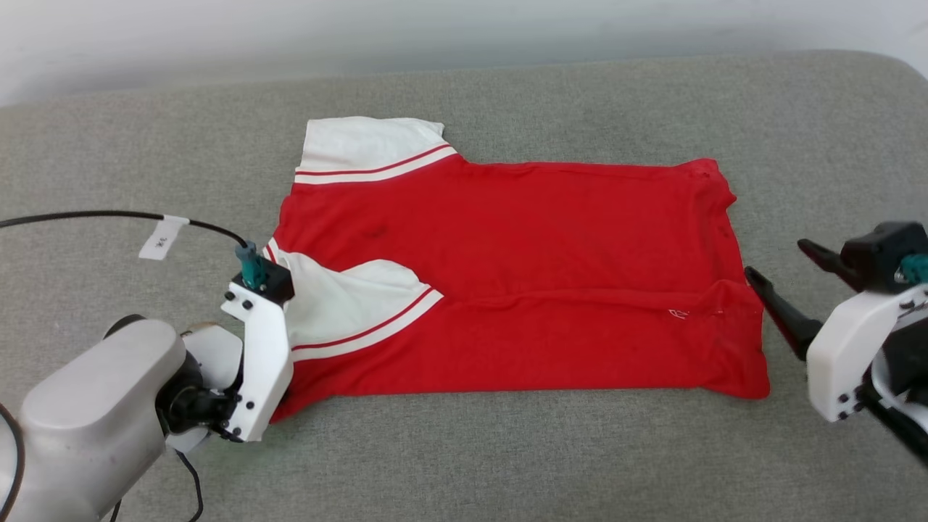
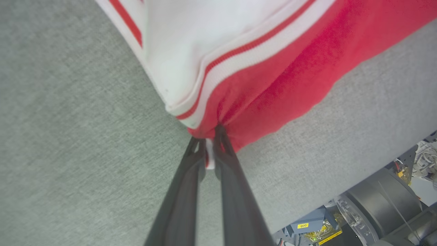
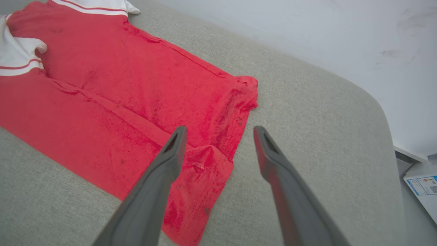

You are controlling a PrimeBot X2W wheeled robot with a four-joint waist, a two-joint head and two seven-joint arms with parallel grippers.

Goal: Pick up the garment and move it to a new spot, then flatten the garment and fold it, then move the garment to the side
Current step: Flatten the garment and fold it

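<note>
The left gripper [image 2: 209, 136] is clamped shut on the near left corner of the red T-shirt [image 1: 522, 239], spread on the grey cushion [image 1: 464, 449]. Just beside its right hem the right gripper [image 3: 220, 131] gapes empty; best pinch that near corner too, then carry both evenly toward its far edge.

The red garment [image 1: 522, 283] (white sleeves) lies flat, seemingly folded lengthwise.
</note>
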